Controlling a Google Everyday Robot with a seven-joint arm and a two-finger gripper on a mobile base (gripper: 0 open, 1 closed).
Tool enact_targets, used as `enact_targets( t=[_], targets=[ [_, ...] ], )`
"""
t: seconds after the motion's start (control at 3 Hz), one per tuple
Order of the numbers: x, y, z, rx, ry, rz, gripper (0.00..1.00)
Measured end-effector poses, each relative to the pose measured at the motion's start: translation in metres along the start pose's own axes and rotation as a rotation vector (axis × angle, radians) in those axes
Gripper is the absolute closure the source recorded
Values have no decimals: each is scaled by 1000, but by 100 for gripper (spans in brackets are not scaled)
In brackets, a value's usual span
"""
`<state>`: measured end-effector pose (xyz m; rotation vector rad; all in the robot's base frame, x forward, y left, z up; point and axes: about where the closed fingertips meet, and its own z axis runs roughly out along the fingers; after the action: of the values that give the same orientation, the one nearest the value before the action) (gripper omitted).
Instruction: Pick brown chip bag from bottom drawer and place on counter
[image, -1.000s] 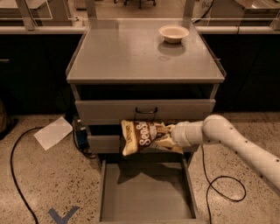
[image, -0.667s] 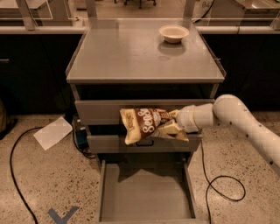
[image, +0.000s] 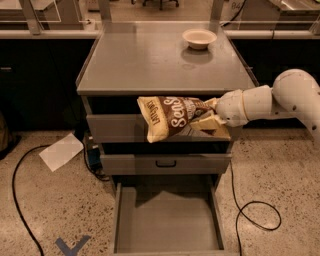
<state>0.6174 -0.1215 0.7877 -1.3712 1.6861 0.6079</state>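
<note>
- A sheet of paper (image: 61, 151) is lying on the speckled floor left of the cabinet, with a dark cable (image: 17, 200) curving past it.
- A blue tape mark (image: 72, 246) is showing on the floor at the lower left.
- The tabletop (image: 140, 65) is sitting above the three drawers, carrying a pale bowl (image: 199, 38) toward its far right corner.
- The bag (image: 170, 117) is hanging in the air in front of the top drawer (image: 112, 129), just below the tabletop's front edge. It is lying roughly level with its left end drooping and its white lettering facing the camera.
- The middle drawer (image: 165, 163) is sitting shut.
- The bottom drawer (image: 167, 225) is standing pulled out toward the camera, well below the bag.
- The hand (image: 209, 114) is gripping the bag's right end, fingers pinching it from above and below.
- The white arm (image: 280, 97) is reaching in from the right edge.
</note>
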Motion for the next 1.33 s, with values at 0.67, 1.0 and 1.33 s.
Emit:
enact_targets(
  t=[0.67,1.0,1.33],
  targets=[
    [-9,-8,-3,3,-16,0,100],
    [-27,-24,-3,-48,-56,5,100],
    [-62,-43,-9,-117,-104,-22,100]
  ],
)
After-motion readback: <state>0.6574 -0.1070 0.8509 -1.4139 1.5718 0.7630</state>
